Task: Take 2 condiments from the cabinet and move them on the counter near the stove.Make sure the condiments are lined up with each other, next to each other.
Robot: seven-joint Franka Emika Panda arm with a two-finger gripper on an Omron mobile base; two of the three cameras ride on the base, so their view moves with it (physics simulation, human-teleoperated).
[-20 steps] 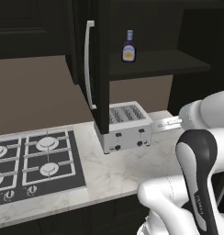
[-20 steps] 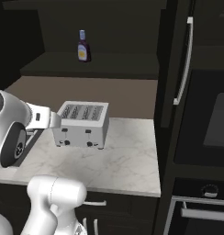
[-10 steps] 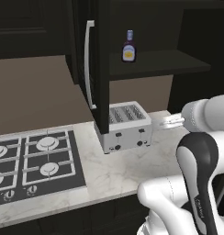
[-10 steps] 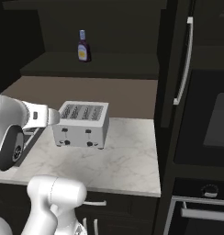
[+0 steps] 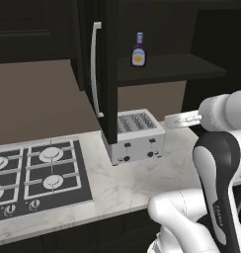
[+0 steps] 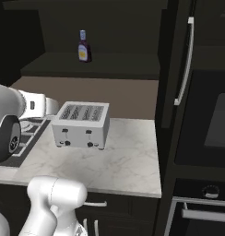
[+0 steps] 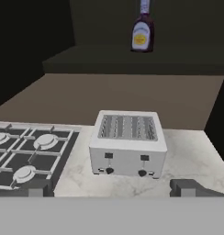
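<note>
One of the condiments, a small dark bottle [image 5: 139, 50] [image 6: 84, 46] [image 7: 142, 32] with a yellow label, stands upright on the dark shelf of the open cabinet [image 5: 178, 68] [image 6: 99, 68] [image 7: 109, 63]. The cabinet door [image 5: 106, 74] with its silver bar handle hangs open to the bottle's left. My gripper [image 7: 113, 188] is open and holds nothing. It hovers over the front of the marbled counter [image 5: 127, 184] [image 6: 114, 166] [image 7: 189, 153], well below the bottle and short of it. The stove [image 5: 36, 174] [image 7: 26, 156] lies to the left.
A silver slotted toaster [image 5: 135, 136] [image 6: 82, 124] [image 7: 127, 143] stands on the counter under the shelf, between my hand and the back wall. A tall dark unit with a bar handle [image 6: 184, 64] and an oven below it bounds the counter on the right.
My hand has risen a little and the arm has shifted slightly. The bottle and the toaster stay where they were. The jaws remain open.
</note>
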